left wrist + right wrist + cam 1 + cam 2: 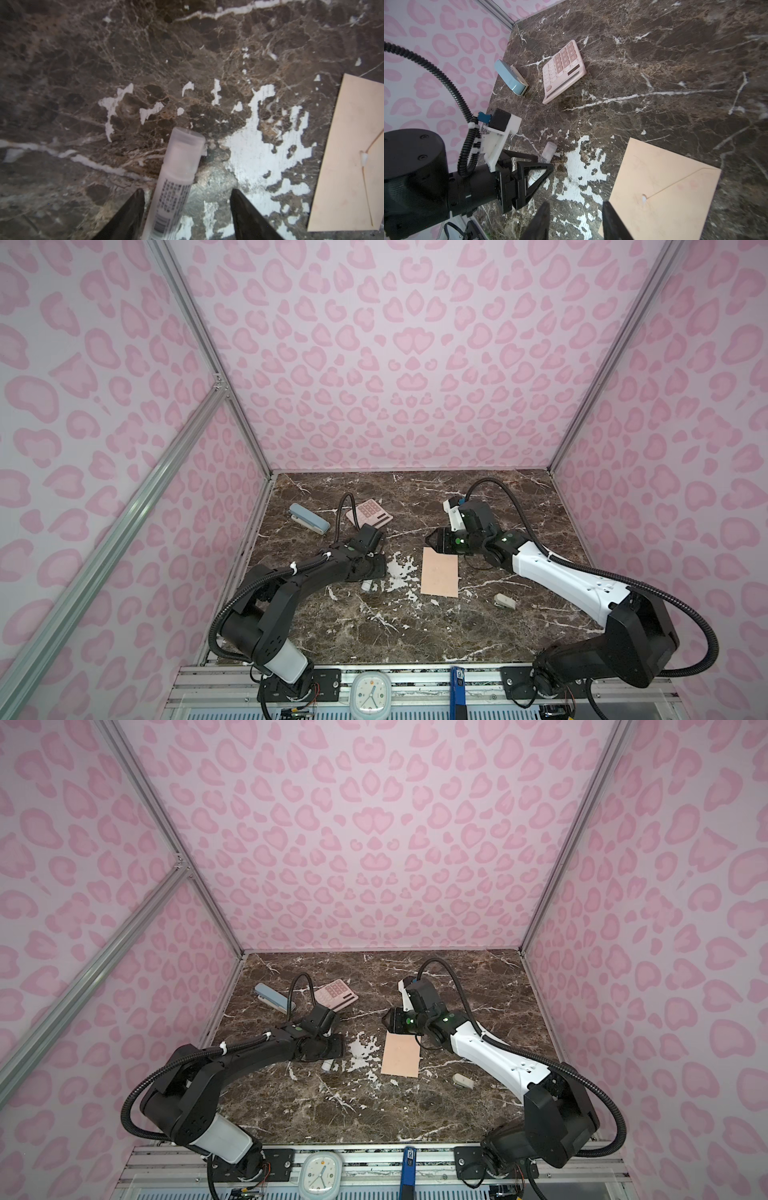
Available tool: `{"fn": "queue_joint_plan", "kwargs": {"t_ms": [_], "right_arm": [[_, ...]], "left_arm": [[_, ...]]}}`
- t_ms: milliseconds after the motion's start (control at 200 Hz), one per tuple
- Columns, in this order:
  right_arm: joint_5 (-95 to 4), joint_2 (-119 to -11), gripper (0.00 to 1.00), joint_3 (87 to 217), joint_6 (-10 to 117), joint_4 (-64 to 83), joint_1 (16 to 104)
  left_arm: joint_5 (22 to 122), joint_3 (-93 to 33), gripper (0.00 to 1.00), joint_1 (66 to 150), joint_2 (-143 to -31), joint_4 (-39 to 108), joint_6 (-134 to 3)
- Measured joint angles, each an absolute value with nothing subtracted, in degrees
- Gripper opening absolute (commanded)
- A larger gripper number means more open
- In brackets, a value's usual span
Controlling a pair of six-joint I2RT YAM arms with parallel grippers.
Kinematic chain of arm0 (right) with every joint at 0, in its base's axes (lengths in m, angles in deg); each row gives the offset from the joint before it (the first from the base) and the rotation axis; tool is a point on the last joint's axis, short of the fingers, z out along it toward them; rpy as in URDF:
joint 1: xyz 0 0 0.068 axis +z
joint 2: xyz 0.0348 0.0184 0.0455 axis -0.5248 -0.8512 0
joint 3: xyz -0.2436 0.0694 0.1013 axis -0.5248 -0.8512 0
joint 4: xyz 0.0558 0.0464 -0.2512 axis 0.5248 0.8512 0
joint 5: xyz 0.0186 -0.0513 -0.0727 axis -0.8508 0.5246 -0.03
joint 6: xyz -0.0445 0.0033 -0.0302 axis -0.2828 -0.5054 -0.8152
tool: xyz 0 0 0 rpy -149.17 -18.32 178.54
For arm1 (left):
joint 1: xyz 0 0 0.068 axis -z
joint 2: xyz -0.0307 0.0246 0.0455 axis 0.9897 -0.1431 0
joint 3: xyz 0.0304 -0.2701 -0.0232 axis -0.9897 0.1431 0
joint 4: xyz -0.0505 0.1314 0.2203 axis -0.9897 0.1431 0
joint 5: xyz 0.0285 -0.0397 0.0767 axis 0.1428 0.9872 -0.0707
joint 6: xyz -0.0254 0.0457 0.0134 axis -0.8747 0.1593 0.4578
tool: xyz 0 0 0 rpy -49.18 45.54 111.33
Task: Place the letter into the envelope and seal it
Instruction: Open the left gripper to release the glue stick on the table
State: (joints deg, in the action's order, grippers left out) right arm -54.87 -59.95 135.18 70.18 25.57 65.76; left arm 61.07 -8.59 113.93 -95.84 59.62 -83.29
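Looks like a robotics lab test cell, not a home or a real office. Closed in on three sides by pink leopard-print panels [374,364] held in bare aluminium framing [247,427]. Floored with a dark marble-look tabletop [415,635]. Fitted with a left arm [286,601] and a right arm [557,572], both mounted on a metal rail [415,674] along the front edge. Dressed with staged desk props: a pink calculator [369,512], a blue stapler [308,517], a glue stick [176,176], an envelope [440,572], and a small clock [371,694] on the rail.
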Motion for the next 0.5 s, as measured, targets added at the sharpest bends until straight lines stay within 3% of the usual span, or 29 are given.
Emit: {"fn": "queue_joint_plan", "kwargs": {"t_ms": [295,500], "right_arm": [[-54.84,-59.95,0.44,135.29,70.14,25.96,65.76],[-53.20,-59.93,0.44,134.66,69.22,25.52,65.76]], "left_arm": [[58.95,-10.69,0.80,113.93,-93.39,61.50,-81.76],[54.06,-11.72,0.83,114.15,-84.93,61.59,-78.96]]}}
